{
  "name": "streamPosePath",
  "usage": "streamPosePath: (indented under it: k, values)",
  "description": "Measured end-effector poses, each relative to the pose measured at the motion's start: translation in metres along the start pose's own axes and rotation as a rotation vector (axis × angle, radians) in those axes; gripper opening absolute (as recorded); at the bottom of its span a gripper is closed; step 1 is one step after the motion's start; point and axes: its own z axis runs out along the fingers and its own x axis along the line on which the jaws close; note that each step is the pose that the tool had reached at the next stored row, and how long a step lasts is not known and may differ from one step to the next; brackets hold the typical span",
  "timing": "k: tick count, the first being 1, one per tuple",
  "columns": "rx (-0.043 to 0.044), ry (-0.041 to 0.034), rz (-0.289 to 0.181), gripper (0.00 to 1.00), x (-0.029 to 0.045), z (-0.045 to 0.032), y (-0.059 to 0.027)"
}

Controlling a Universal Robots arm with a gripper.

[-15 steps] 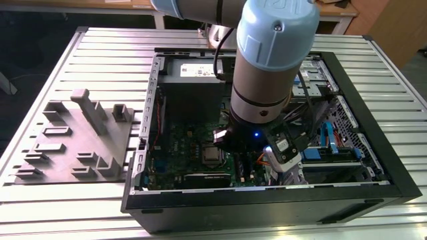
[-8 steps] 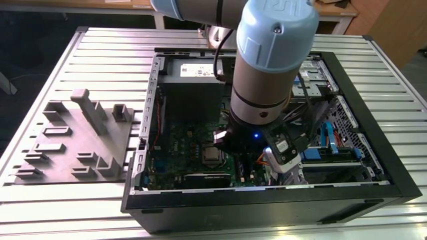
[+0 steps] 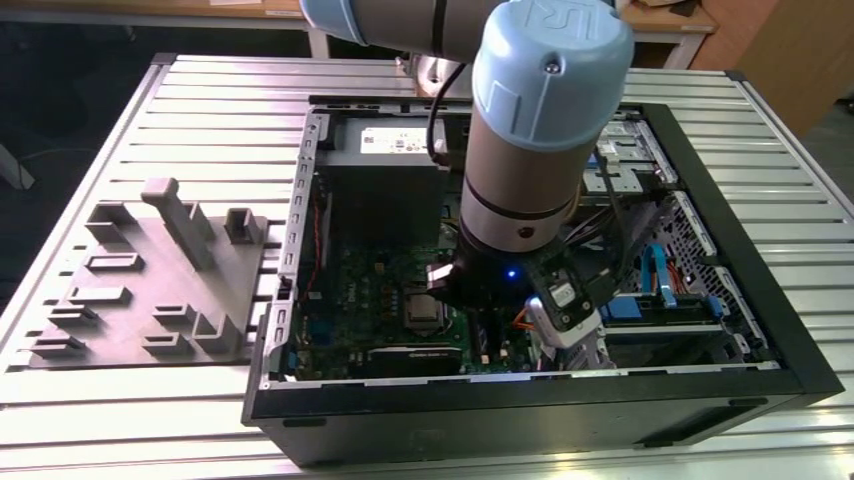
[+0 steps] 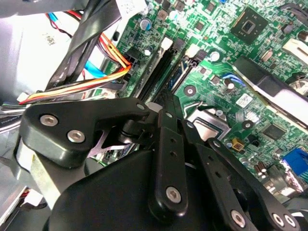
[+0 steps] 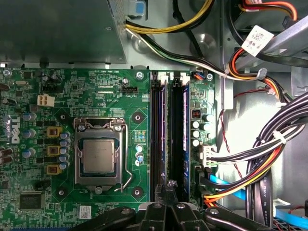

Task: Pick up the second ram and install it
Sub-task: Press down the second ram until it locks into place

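My gripper (image 5: 168,186) hangs inside the open computer case (image 3: 747,300), low over the green motherboard (image 5: 86,96). Its two fingertips stand pressed together over one end of the two long black memory slots (image 5: 169,130). A thin dark edge with a purple sheen (image 5: 165,120) runs along the slot nearer the silver processor (image 5: 96,161); it looks like the second ram seated edge-on, though I cannot tell stick from slot for sure. In the second wrist view the black fingers (image 4: 168,125) point at the same slots (image 4: 166,67). No stick shows between the fingers.
Bundles of yellow, orange and black cables (image 5: 260,159) crowd the side of the slots away from the processor. The grey power supply (image 5: 53,29) borders the board. A grey holder block (image 3: 160,270) sits on the slatted table at the exterior view's left.
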Motion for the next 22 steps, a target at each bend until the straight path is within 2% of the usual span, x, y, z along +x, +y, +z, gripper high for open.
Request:
streamPosePath:
  k: [19, 22]
  values:
    - [-0.0012, -0.0008, 0.000, 0.10, 0.0002, 0.0030, -0.0001]
    - [-0.0046, -0.0018, 0.000, 0.10, -0.0001, 0.0000, 0.0005]
